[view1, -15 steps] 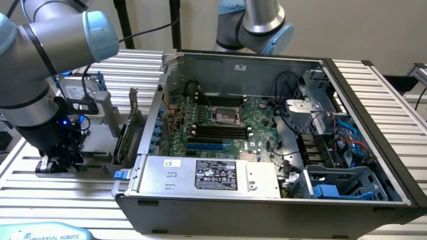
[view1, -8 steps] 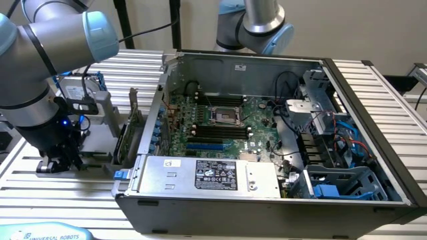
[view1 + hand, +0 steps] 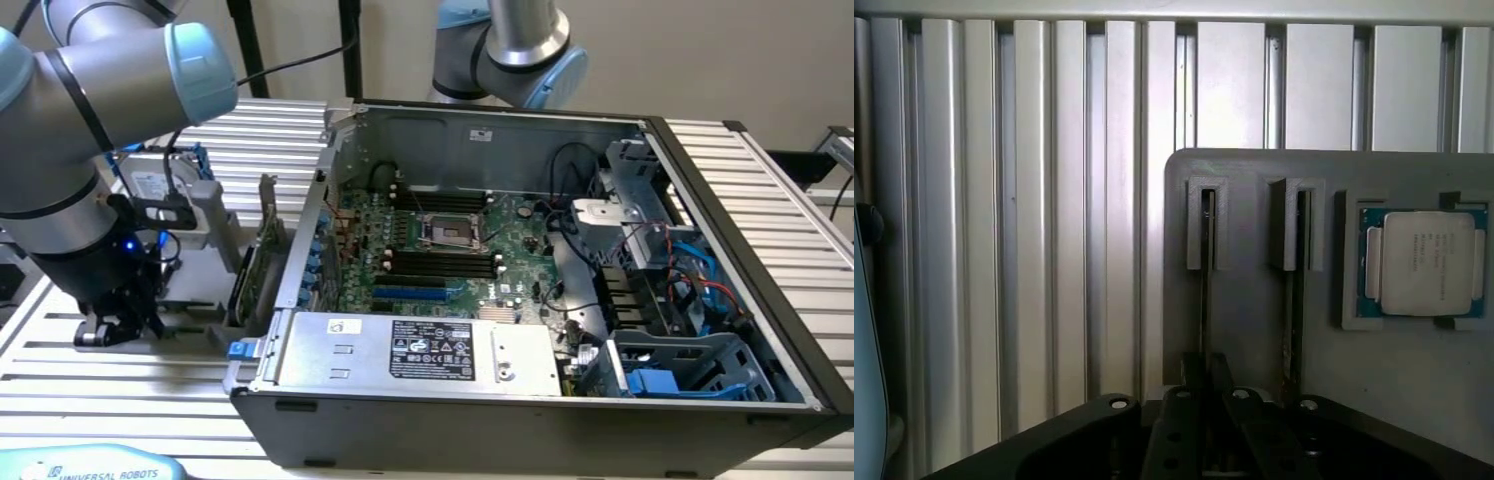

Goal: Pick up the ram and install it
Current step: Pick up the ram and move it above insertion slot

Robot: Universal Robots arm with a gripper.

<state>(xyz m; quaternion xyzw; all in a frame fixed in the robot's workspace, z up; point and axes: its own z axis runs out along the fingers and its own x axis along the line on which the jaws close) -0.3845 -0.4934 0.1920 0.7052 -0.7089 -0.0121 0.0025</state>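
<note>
The gripper (image 3: 118, 322) hangs low at the exterior view's left, right down on a grey holder (image 3: 194, 325) that sits on the slatted table (image 3: 80, 400) just beside the open computer case (image 3: 534, 430). It is closed. A tall green card (image 3: 256, 250) stands upright between the gripper and the case. The black memory slots (image 3: 434, 263) lie on the board inside the case, well apart from the gripper toward the exterior view's right. In the wrist view the gripper (image 3: 1206, 400) sits directly over the ram (image 3: 1204, 300), which stands on its long edge in the holder (image 3: 1254, 330) and shows as a thin dark line. The ram's long axis runs straight out from under the gripper to a slotted end bracket (image 3: 1206, 225), so the gripper straddles the board across its thin side, with no visible offset to either side. Whether it has actually clamped the ram cannot be told. A second thin board (image 3: 1294, 300) stands parallel in the neighbouring slot, just beside the ram, and a square silver processor (image 3: 1426, 262) lies flat in its own pocket beyond that.
</note>
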